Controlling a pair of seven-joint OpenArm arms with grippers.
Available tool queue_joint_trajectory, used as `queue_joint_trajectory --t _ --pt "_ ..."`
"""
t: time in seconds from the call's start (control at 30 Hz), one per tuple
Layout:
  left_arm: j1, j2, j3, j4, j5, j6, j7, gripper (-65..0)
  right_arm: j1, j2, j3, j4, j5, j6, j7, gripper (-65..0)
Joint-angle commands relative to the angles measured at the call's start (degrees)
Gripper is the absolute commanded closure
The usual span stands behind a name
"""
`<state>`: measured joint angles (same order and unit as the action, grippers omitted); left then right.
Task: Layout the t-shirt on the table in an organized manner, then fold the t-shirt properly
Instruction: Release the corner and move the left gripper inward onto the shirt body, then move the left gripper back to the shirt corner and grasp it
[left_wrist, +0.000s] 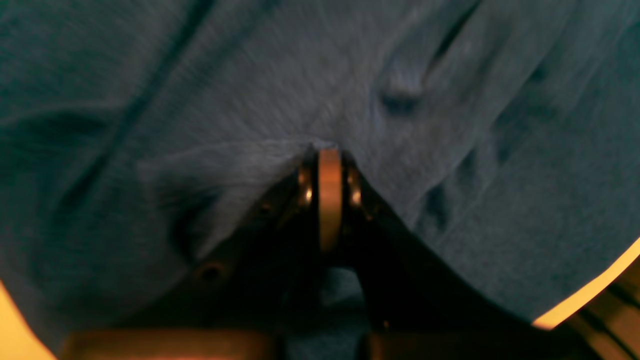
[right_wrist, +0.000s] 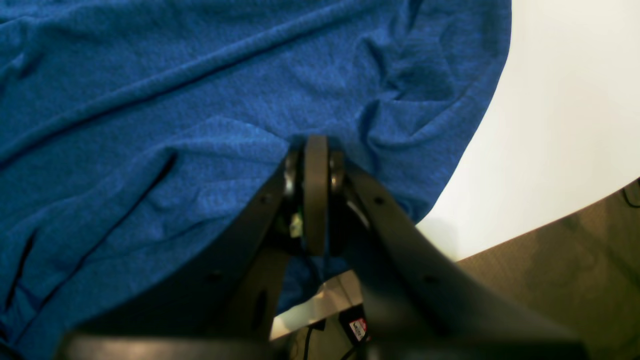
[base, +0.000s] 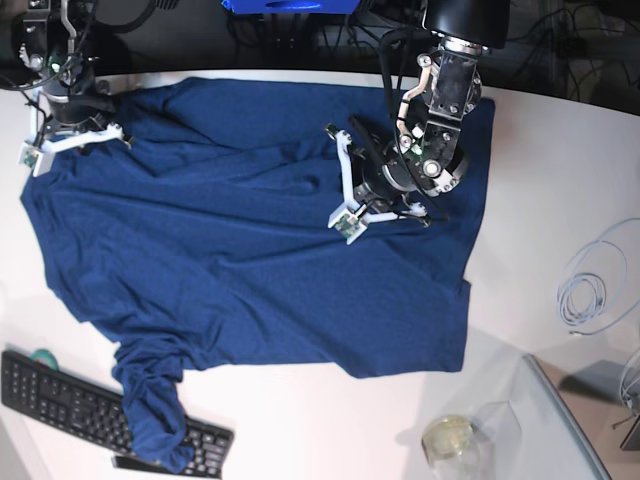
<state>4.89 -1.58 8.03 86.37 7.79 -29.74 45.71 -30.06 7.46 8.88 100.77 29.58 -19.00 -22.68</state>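
Left hand (left_wrist: 330, 155) tips buried in t-shirt (left_wrist: 250, 100)

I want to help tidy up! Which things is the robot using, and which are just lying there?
Using: t-shirt, table, left gripper, right gripper.
Lying about: keyboard, white cable, jar.

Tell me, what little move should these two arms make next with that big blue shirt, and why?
Probably lift and draw apart. The left gripper and right gripper both look shut on the wrinkly dark navy-blue cloth t-shirt, which lies creased on the smooth white table, one sleeve bunched over the black keyboard. Gentle outward tension might flatten those folds.
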Motion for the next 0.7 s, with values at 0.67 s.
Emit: queue_joint_trajectory --t 0.67 --pt "16.17 1.89 -17.40 26.12 -0.63 5.87 -1.36 0.0 0.48 0.67 0.21 0.64 -0.18 0.41 1.09 0.0"
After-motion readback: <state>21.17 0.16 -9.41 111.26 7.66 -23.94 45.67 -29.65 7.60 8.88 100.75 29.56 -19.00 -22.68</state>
